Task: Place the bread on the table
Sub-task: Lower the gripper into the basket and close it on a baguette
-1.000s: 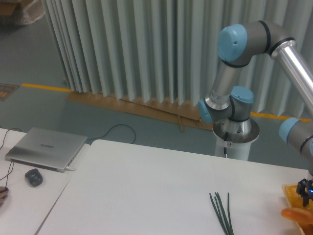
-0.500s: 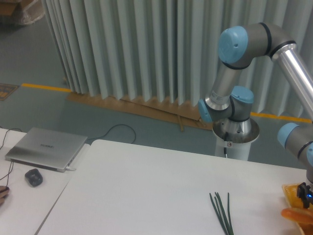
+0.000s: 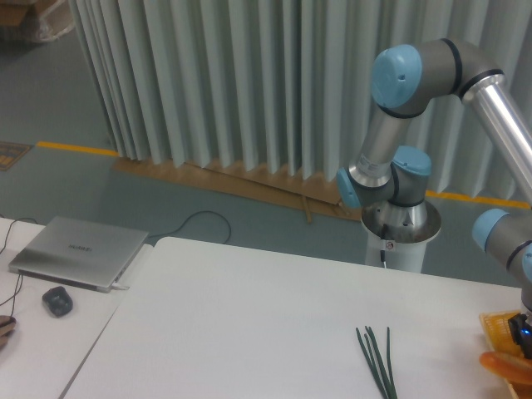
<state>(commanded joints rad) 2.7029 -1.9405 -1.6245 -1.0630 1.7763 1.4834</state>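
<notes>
Gripper (image 3: 524,330) sits at far right edge of frame, mostly cut off; only a dark bit w/ a blue light shows, so can't tell if jaws are apart or closed. Just below it, the bread (image 3: 507,366): glossy orange-brown, long slim shape, only its left end visible, rest runs out of frame. It lies at the yellow-orange thing (image 3: 496,326) at the right edge, not on bare table (image 3: 249,332). 1 loaf visible. Arm (image 3: 416,125): 1, silver tubes w/ light-blue joint caps, base behind table. On the white tabletop: 1 bunch of green stalks (image 3: 378,359), approx 4–5 strands. Left, on separate desk (image 3: 33,332): 1 laptop (image 3: 79,252), closed, 1 dark mouse (image 3: 57,301).
</notes>
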